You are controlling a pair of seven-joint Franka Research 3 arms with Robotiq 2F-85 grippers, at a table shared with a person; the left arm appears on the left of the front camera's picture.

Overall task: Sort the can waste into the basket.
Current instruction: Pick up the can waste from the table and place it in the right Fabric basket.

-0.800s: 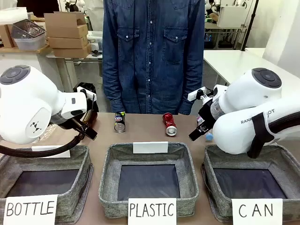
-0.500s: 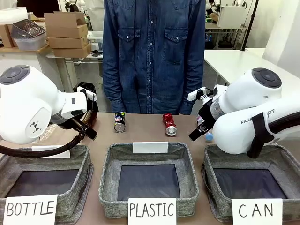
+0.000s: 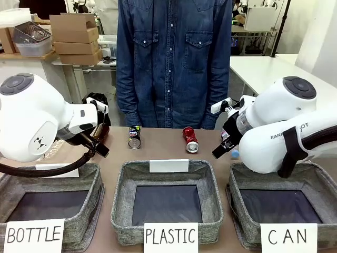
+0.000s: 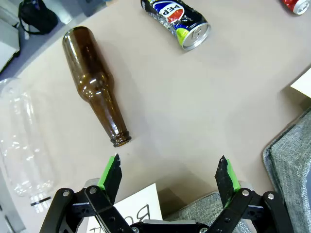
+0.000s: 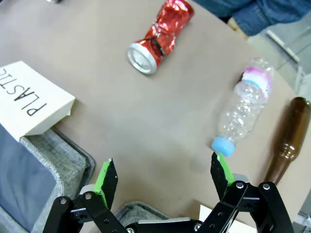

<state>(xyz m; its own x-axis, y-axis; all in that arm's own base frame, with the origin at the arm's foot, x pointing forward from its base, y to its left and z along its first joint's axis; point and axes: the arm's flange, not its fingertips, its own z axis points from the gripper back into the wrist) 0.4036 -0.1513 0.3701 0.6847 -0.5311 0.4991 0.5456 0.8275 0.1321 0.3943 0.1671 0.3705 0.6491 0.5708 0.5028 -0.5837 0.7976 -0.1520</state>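
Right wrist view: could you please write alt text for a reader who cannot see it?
The open right end effector hovers over a brown table; a crushed red can lies ahead, a clear plastic bottle and a brown glass bottle to the picture's right.

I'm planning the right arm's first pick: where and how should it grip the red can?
Probably the red can at its crumpled middle, from straight above with the open right gripper, closing across its length. It lies on its side, apart from the plastic bottle, and its waist looks pinched.
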